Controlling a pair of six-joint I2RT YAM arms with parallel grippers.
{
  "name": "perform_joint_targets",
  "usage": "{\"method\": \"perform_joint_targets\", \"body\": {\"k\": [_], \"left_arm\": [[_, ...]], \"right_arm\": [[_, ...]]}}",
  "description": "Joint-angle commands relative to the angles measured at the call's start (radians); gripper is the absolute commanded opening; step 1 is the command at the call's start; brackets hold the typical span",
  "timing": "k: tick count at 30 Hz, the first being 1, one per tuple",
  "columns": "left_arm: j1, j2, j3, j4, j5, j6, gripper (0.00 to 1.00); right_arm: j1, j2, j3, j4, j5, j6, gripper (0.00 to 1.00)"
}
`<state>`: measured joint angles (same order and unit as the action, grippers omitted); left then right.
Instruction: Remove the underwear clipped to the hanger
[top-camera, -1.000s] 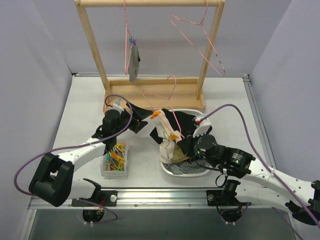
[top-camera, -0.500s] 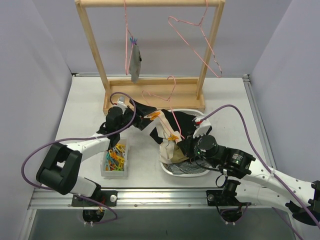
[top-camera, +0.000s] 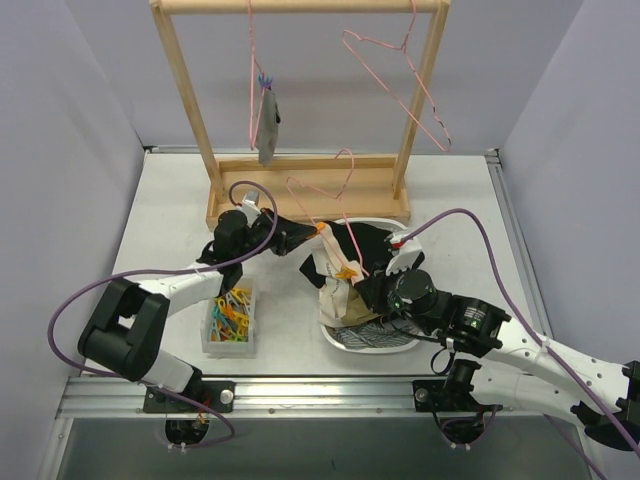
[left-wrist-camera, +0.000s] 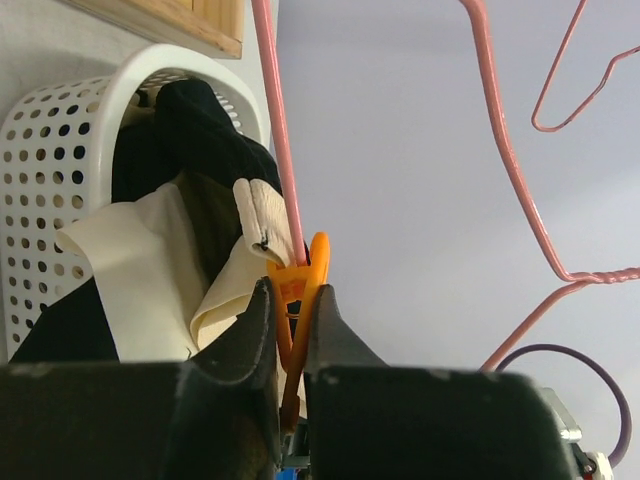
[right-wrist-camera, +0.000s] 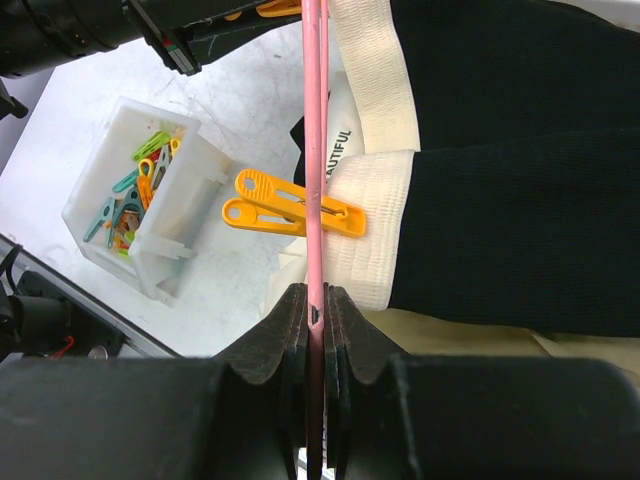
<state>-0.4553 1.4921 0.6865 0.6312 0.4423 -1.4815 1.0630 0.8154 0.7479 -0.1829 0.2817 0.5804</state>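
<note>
Left gripper (left-wrist-camera: 292, 300): pinching orange clip (left-wrist-camera: 318, 255) | right gripper (right-wrist-camera: 315, 295): clamped on pink hanger (right-wrist-camera: 316, 150) | dark underwear (right-wrist-camera: 500, 230): clipped just beyond both, over basket (left-wrist-camera: 60, 130).

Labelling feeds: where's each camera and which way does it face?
Top external: above and behind the bases, looking down at the table; left arm and right arm show.
Left wrist: on left arm, looks along the left pincer, shut on an orange clip; own fingers show.
Right wrist: on right arm, looks along the right pincer, shut on the pink hanger; own fingers show.
Shared: both wrist views show that hanger.
</note>
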Motion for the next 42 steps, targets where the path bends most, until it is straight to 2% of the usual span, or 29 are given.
{"method": "perform_joint_targets", "body": {"k": [1,6,9,11,12,13,14,15,16,18,19,22,24,25,28,29,31,33,34,37,39,41,42], "left_arm": [[0.010,-0.030,0.039,0.016,0.053,0.033,0.02],[0.024,-0.122,0.036,-0.057,0.076,0.073,0.03],[0.041,-0.218,0.042,-0.195,0.093,0.148,0.02],[0.052,-0.280,0.065,-0.368,0.093,0.214,0.03],[0.058,-0.340,0.088,-0.449,0.095,0.319,0.02],[0.060,-0.372,0.114,-0.673,0.073,0.387,0.02],[0.058,-0.404,0.170,-0.799,0.038,0.524,0.02],[0.056,-0.473,0.191,-0.912,0.000,0.583,0.02],[0.058,-0.509,0.205,-1.106,-0.086,0.630,0.02],[0.060,-0.608,0.228,-1.279,-0.183,0.734,0.03],[0.060,-0.637,0.226,-1.415,-0.265,0.750,0.02],[0.060,-0.730,0.165,-1.557,-0.344,0.750,0.03],[0.050,-0.765,0.136,-1.571,-0.347,0.705,0.03],[0.044,-0.765,0.151,-1.602,-0.393,0.693,0.04],[0.041,-0.774,0.180,-1.677,-0.508,0.646,0.11],[0.041,-0.782,0.180,-1.689,-0.525,0.620,0.16],[0.040,-0.786,0.183,-1.716,-0.556,0.603,0.46],[0.037,-0.770,0.194,-1.739,-0.591,0.584,0.69],[0.035,-0.764,0.200,-1.754,-0.602,0.580,0.73],[0.033,-0.756,0.197,-1.727,-0.594,0.575,0.82],[0.033,-0.765,0.162,-1.675,-0.533,0.572,0.84],[0.033,-0.770,0.133,-1.564,-0.473,0.569,0.86],[0.033,-0.771,0.113,-1.459,-0.391,0.570,0.86]], "right_arm": [[0.009,0.004,-0.001,0.048,0.031,-0.004,0.00],[0.009,0.022,0.002,0.023,0.100,0.024,0.00],[0.008,0.025,0.013,-0.035,0.161,0.038,0.00],[0.008,0.011,0.015,-0.049,0.178,0.052,0.00],[0.006,0.002,0.013,-0.058,0.185,0.053,0.00],[0.006,-0.016,0.011,-0.061,0.185,0.053,0.00],[0.006,-0.025,0.011,-0.064,0.186,0.053,0.00],[0.006,-0.036,0.010,-0.075,0.188,0.053,0.00],[0.005,-0.042,0.008,-0.076,0.186,0.053,0.00],[0.006,-0.067,0.005,-0.081,0.183,0.049,0.00],[0.005,-0.077,0.004,-0.082,0.179,0.047,0.00],[0.005,-0.094,0.004,-0.086,0.178,0.041,0.00],[0.005,-0.097,0.004,-0.086,0.175,0.038,0.00],[0.005,-0.098,0.005,-0.086,0.175,0.036,0.00],[0.003,-0.099,0.004,-0.086,0.163,0.035,0.00],[0.003,-0.101,0.002,-0.086,0.162,0.033,0.00],[0.005,-0.104,0.002,-0.086,0.159,0.032,0.00],[0.005,-0.105,-0.002,-0.087,0.154,0.033,0.00],[0.006,-0.105,-0.002,-0.086,0.152,0.033,0.00],[0.005,-0.105,-0.004,-0.086,0.145,0.027,0.00],[0.003,-0.107,-0.002,-0.086,0.142,0.024,0.00],[0.005,-0.105,-0.001,-0.084,0.136,0.018,0.00],[0.005,-0.102,0.002,-0.081,0.129,0.012,0.00]]}}
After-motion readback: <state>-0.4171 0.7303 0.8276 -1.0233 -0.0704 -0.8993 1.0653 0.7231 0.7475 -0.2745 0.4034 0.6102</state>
